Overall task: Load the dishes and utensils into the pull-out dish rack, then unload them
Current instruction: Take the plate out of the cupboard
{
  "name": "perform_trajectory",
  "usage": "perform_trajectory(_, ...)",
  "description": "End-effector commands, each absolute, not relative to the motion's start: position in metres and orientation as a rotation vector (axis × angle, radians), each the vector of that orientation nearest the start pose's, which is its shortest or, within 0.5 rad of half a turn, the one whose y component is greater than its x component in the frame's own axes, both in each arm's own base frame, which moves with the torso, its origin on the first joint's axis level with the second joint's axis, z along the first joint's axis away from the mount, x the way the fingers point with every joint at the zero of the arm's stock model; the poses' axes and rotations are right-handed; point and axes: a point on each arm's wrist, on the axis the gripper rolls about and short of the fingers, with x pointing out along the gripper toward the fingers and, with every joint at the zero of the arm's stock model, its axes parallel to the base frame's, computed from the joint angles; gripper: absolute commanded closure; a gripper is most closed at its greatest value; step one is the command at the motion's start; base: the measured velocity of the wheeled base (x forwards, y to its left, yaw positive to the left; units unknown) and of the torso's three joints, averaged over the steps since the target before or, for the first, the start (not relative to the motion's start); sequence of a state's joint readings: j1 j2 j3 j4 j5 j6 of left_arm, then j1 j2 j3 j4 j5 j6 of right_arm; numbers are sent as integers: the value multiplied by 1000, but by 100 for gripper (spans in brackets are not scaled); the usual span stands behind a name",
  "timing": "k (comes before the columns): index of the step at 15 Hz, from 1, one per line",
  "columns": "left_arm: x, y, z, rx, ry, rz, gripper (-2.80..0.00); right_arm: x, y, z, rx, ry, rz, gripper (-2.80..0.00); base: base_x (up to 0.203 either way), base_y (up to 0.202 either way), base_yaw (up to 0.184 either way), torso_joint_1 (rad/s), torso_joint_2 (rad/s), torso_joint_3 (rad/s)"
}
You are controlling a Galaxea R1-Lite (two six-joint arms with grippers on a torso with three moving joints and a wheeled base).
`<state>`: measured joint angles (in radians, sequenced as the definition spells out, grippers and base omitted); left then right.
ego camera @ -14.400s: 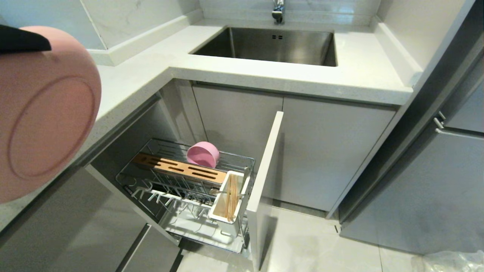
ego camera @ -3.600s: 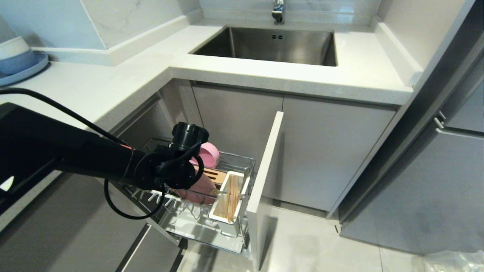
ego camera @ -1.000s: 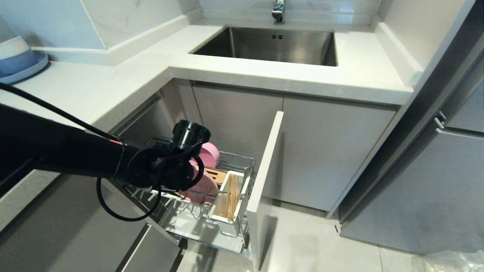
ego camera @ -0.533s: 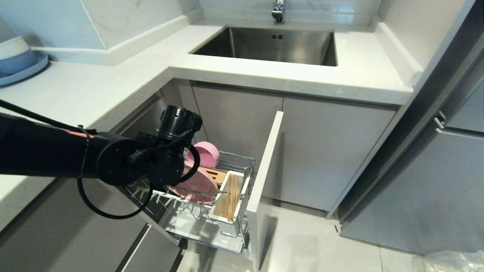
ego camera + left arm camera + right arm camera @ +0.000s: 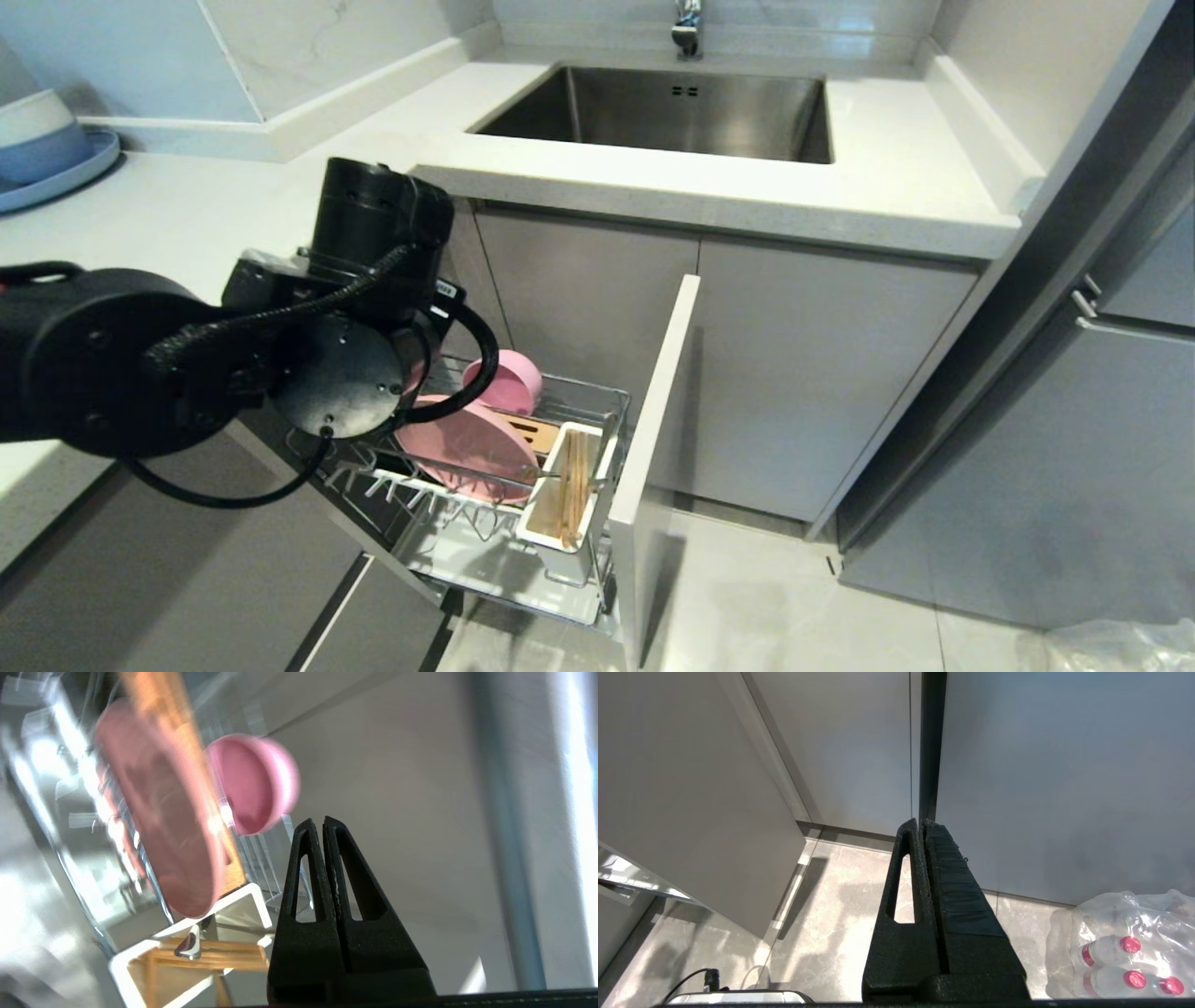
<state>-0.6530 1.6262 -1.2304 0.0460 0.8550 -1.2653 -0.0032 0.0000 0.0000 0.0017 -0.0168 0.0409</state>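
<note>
The chrome wire pull-out dish rack [image 5: 411, 523] stands drawn out of the grey cabinet in the lower middle of the head view, with its grey door front [image 5: 653, 448] at the right end. A matte pink round plate [image 5: 467, 448] stands on edge, tilted, among the wire prongs near the centre of the rack. Just behind it, toward the back of the rack, a smaller matte pink bowl [image 5: 509, 383] lies on its side with its opening facing the plate. A slotted light-wood bar [image 5: 534, 434] shows between plate and bowl. At the door end sits a white rectangular utensil holder [image 5: 551, 532], and in it thin light-wood chopsticks [image 5: 571, 495] lean together; a small silver metal piece [image 5: 189, 945] pokes up at the holder's rim in the left wrist view.

The black left arm fills the left side of the head view, its wrist above the near end of the rack. The left gripper [image 5: 323, 823] has its two black fingers pressed together with nothing between them, clear of the plate [image 5: 163, 821] and bowl [image 5: 254, 781]. The right gripper [image 5: 920, 823] hangs over the pale tiled floor [image 5: 822, 905], fingers together and empty, near a plastic-wrapped pack of red-capped bottles [image 5: 1125, 952].

The steel sink [image 5: 663, 112] sits at the top of the head view, and a blue plate with stacked blue and white bowls [image 5: 42, 149] at the upper left.
</note>
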Motion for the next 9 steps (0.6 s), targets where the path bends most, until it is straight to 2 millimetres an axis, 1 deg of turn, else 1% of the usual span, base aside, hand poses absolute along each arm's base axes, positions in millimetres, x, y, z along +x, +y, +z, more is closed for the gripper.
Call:
perform_trajectory(1, 221, -165, 292, -836, 122, 269, 0, -23, 0, 75, 41, 3, -20, 0, 0, 0, 0, 0, 0, 0)
perform_trajectory(3, 204, -168, 316, -680, 104, 183, 0, -23, 0, 75, 41, 3, -20, 0, 0, 0, 0, 0, 0, 0)
perform_trajectory(4, 197, -165, 328, -571, 91, 149, 0, -23, 0, 75, 41, 3, -20, 0, 0, 0, 0, 0, 0, 0)
perform_trajectory(5, 189, -159, 341, -452, 77, 114, 0, -23, 0, 75, 41, 3, -20, 0, 0, 0, 0, 0, 0, 0)
perform_trajectory(6, 181, -151, 352, -377, 60, 79, 0, -23, 0, 75, 41, 3, -20, 0, 0, 0, 0, 0, 0, 0)
perform_trajectory(8, 162, -113, 377, -354, -8, 34, 0, -23, 0, 75, 41, 3, -20, 0, 0, 0, 0, 0, 0, 0)
perform_trajectory(9, 151, -95, 387, -339, -40, 14, 0, -23, 0, 75, 41, 3, -20, 0, 0, 0, 0, 0, 0, 0)
